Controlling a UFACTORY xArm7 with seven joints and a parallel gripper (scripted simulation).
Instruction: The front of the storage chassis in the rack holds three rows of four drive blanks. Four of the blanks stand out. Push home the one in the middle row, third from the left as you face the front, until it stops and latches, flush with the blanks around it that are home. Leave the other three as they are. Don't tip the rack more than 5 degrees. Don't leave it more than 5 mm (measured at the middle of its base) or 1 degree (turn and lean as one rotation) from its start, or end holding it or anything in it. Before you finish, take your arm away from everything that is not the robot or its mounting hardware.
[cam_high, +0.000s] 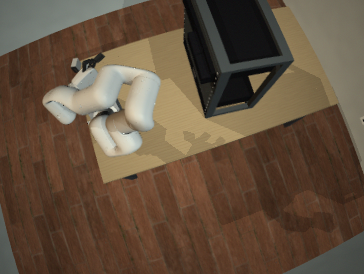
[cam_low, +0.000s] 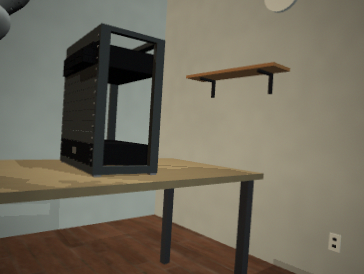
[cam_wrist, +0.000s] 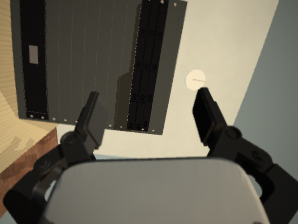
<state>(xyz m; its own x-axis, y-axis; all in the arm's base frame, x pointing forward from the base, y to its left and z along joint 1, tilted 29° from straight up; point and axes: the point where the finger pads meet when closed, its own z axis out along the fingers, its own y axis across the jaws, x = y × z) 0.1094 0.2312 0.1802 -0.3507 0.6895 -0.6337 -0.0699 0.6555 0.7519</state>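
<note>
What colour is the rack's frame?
Dark grey, nearly black; the rack shows best in the exterior view.
</note>
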